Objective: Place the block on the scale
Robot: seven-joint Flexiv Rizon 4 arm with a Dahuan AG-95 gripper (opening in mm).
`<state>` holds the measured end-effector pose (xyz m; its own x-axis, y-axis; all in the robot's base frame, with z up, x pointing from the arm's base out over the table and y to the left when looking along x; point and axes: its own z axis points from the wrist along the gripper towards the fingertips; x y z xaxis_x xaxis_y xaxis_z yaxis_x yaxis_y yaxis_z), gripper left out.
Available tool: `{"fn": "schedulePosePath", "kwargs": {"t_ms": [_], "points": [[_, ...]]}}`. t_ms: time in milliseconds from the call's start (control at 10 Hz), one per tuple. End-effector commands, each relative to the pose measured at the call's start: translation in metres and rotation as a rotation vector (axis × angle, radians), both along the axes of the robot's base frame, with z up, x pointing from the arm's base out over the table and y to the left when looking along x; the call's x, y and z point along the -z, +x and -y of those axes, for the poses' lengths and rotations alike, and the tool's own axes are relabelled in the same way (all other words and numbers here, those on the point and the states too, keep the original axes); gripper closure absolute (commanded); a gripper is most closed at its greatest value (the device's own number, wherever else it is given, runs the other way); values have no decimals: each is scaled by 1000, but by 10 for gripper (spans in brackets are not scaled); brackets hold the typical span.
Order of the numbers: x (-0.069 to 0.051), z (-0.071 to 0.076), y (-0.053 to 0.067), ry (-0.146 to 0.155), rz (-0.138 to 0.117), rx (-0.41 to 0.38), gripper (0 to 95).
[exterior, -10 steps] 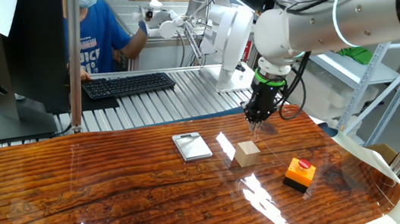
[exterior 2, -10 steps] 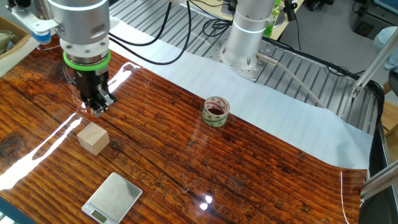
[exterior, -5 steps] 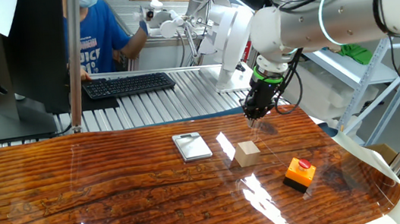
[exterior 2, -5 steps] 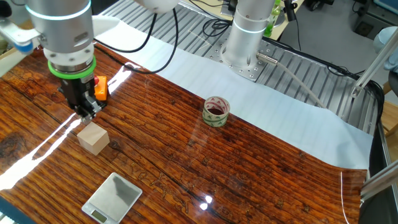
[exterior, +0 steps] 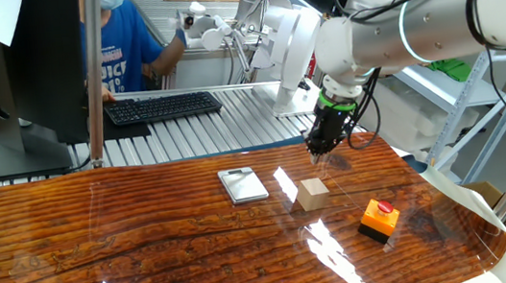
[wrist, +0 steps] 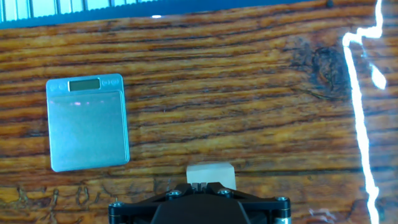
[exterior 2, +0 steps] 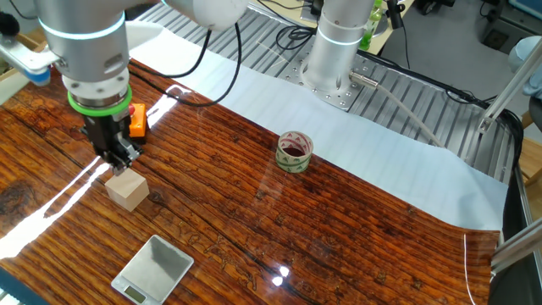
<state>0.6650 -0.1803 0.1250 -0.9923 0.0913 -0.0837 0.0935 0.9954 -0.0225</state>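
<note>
Still the approach step: gripper (exterior 2: 119, 158) hanging just above the block (exterior 2: 127, 189), jaws pressed together, nothing held. Gotta spread them before dropping around it. Then over to the scale (wrist: 87, 122), up around 10 o'clock in the hand view.

Light-tan block (exterior: 313, 192), silver-grey scale (wrist: 87, 127), orange box (exterior: 379, 219), perhaps red-buttoned; dark-grained brown table (exterior: 152, 260)

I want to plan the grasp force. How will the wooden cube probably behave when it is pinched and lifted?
The wooden cube looks solid and square-edged, so it should stay stiff under a pinch. It sits flat on the glossy table, so it likely will not roll, though a sideways nudge may slide it. It is small, probably light.
</note>
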Motion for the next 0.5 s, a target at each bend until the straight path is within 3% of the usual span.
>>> {"fn": "schedulePosePath", "kwargs": {"t_ms": [100,500], "points": [[5,-1,1,2,-1,-6,950],[18,0,2,0,-3,-36,950]]}}
